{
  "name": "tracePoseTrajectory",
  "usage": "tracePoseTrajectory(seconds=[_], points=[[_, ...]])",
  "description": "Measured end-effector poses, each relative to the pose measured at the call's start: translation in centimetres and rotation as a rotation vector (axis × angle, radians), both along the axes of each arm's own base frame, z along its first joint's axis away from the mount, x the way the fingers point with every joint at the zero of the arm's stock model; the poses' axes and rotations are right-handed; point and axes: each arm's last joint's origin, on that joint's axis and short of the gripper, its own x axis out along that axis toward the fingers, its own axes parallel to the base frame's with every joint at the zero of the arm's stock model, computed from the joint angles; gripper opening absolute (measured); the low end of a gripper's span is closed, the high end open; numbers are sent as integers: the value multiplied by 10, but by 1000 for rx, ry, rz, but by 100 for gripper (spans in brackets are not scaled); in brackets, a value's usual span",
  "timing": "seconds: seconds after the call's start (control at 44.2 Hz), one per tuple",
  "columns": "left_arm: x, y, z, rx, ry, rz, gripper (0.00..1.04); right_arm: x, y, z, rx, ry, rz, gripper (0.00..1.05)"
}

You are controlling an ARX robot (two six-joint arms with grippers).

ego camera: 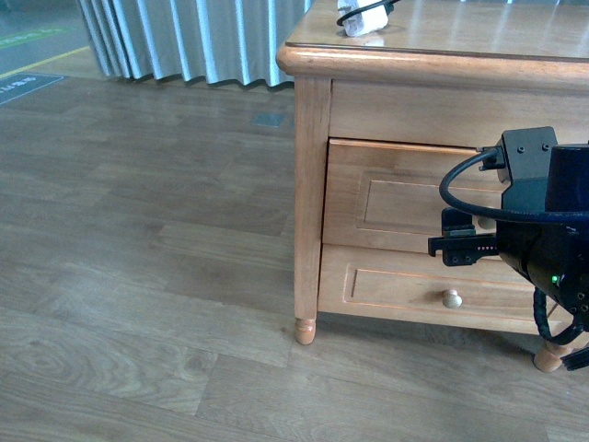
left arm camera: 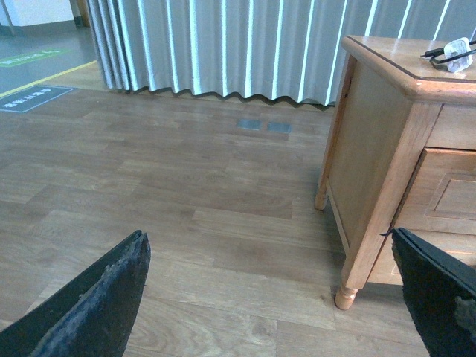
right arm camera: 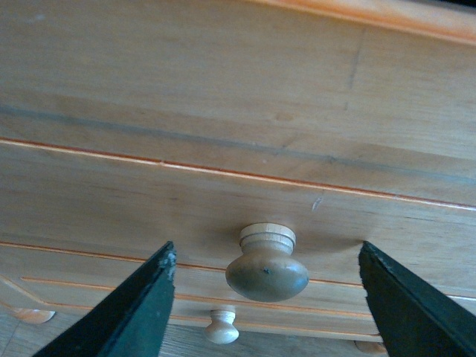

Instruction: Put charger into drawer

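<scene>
Released right pincer faces the shut drawer knob at twelve o'clock; charger sits on the tabletop above.

floor sign, lettering too blurred

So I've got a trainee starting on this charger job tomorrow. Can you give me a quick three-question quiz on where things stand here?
1. True or false: the charger already lies inside the drawer.
2. What sits between the fingers of the right gripper? A) the charger B) the drawer's knob C) a cabinet leg
3. Fill in: the left gripper is ____, holding nothing.

Key:
1. False. It lies on the cabinet top.
2. B. The fingers are apart and not touching it.
3. Open.
</scene>
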Motion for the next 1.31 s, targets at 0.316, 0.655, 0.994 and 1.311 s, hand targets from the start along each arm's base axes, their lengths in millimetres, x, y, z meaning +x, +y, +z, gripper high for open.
tracePoseTrajectory(seconds=[0.316,0.655,0.994,1.311], points=[[0,0,0,0,0,0,99,1,2,-2,-2,1,3,24],[0,0,0,0,0,0,99,-9,1,-2,19,14,19,23],[0,0,0,0,0,0,99,-88,-4,13,69,138,86,23],[0,0,0,0,0,0,99,-150,-10,22,86,208,159,22]])
